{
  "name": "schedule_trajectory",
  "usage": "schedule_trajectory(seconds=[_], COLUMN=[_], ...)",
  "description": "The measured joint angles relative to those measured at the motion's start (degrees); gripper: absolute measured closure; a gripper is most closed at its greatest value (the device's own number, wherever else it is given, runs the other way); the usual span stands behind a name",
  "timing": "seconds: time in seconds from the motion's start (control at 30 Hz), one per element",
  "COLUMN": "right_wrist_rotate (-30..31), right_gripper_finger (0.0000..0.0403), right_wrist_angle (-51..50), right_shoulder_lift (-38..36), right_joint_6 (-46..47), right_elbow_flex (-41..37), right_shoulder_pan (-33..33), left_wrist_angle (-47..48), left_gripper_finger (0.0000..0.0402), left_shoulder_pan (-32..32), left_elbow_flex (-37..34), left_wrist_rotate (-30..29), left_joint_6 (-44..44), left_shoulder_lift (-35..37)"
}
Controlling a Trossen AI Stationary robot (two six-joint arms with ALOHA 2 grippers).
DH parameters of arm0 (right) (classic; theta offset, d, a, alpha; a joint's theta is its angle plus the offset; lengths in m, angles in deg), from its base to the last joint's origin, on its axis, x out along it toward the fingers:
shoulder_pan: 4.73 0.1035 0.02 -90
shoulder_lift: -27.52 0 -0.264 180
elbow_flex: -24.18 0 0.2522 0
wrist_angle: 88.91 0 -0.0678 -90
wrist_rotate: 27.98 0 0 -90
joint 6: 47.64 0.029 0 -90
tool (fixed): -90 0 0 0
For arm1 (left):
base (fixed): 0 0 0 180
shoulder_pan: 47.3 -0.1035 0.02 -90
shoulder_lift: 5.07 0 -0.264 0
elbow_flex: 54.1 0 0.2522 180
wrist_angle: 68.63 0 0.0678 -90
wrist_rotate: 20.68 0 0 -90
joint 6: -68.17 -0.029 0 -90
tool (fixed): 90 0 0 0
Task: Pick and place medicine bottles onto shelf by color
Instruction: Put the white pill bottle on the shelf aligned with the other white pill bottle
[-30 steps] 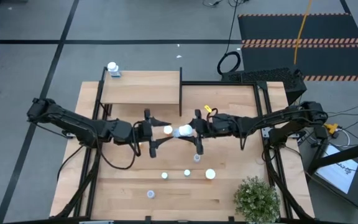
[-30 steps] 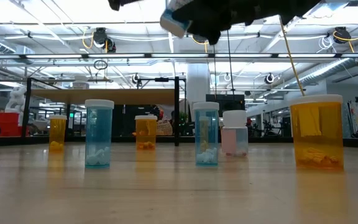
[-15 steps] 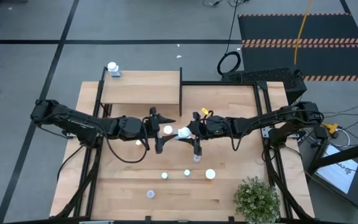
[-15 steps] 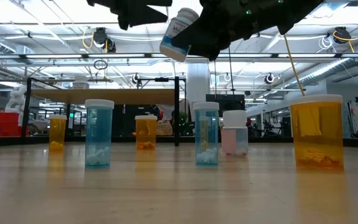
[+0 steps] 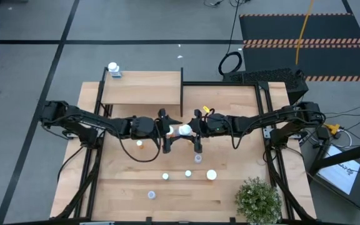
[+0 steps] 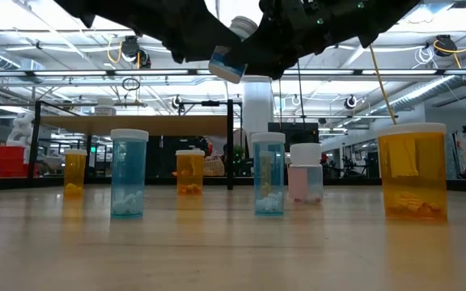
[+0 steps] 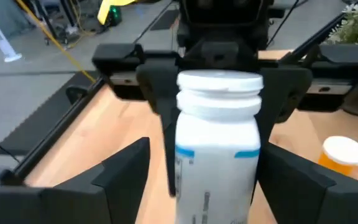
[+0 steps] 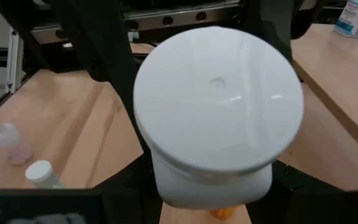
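Note:
A white medicine bottle [image 5: 184,130] with a white cap and a blue-edged label hangs high above the table's middle, with my right gripper [image 5: 192,131] shut on it. Its cap [image 8: 219,99] faces the right wrist and its bottom points at the left arm. My left gripper [image 5: 168,132] is open, and its two fingers [image 7: 120,177] stand on either side of the bottle's lower body [image 7: 216,180]. The shelf [image 5: 142,87] stands at the far left and carries one white bottle [image 5: 113,69] at its far left corner. My right gripper pinches the bottle's upper body, just under the cap [image 7: 219,109], between its two fingers [image 7: 159,99]. The fingers come nearly level from the table's right and lie along the bottle. The bottle is lifted clear, cap end higher, bottom [image 6: 223,69] slanting down to the left.
On the table under and in front of the grippers stand several small bottles: orange [image 6: 189,171], blue [image 6: 129,173] [image 6: 269,174], a pale one [image 6: 305,173] and a near orange one [image 6: 412,171]. A green potted plant [image 5: 258,199] stands at the near right corner.
My left gripper has gone toward the table's right edge and down, up to the white bottle, and its fingers now stand on either side of the bottle's lower end. My right gripper has lowered the bottle a little.

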Motion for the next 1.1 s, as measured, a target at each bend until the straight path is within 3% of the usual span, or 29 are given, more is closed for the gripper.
schedule_trajectory(seconds=[0.27,0.37,0.5,0.63,0.87,1.1], right_wrist_rotate=[0.24,0.05,-0.03,-0.40,-0.78,-3.75], right_gripper_finger=[0.0238,0.0238,0.0233,0.0204,0.0147,0.0150], right_wrist_angle=[0.20,0.47,0.69,0.96,3.06,8.26], right_shoulder_lift=[-0.07,-0.09,-0.10,-0.26,-0.24,-0.24], right_joint_6=[-0.41,-0.38,0.01,-0.85,-1.39,-1.30], right_elbow_flex=[0.00,0.02,0.02,0.02,0.00,-0.02], right_shoulder_pan=[-0.02,0.02,0.02,0.11,0.46,0.48], left_wrist_angle=[-0.79,-0.83,-0.93,-0.88,-1.57,-4.57], left_gripper_finger=[0.0232,0.0251,0.0237,0.0214,0.0234,0.0228], left_shoulder_pan=[0.22,0.48,0.52,0.70,1.07,1.75], left_elbow_flex=[-0.04,-0.04,-0.04,-0.09,-0.07,-0.02], left_wrist_rotate=[0.52,0.56,0.52,0.55,0.46,0.57], left_joint_6=[-2.56,-3.06,-3.31,-2.62,-0.95,-0.52], left_shoulder_lift=[0.35,0.46,0.46,1.60,5.22,5.35])
